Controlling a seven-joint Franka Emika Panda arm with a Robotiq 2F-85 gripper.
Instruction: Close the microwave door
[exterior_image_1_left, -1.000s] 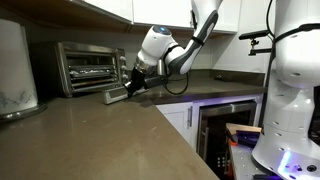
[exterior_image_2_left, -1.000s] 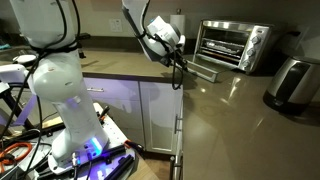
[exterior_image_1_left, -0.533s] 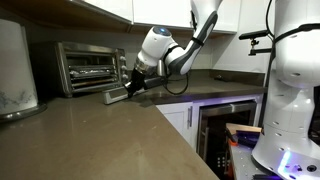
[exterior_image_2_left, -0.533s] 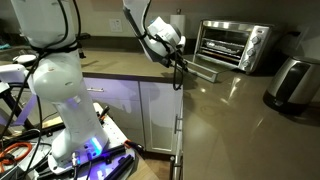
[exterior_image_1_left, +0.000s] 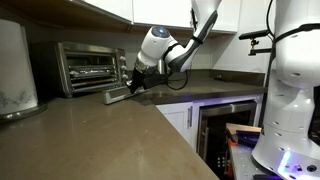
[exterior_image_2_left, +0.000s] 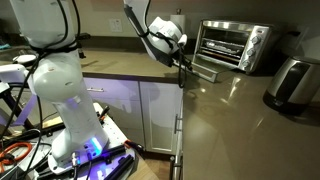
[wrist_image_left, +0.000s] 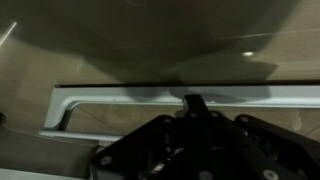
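Standing beside microwave: silver kettle.

counter (exterior_image_1_left: 110, 140): brown, glossy | lower cabinets (exterior_image_2_left: 150, 110): white | upper cabinets (exterior_image_1_left: 160, 10): white

Silver microwave (exterior_image_1_left: 88, 67), dark interior exposed; microwave door (exterior_image_1_left: 117, 96) dropped open, lying flat before it

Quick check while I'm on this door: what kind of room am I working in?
Most likely a kitchen or kitchenette. Three things suggest it: a long brown countertop, white cabinets below it, and the microwave standing on the counter with the microwave door folded down.
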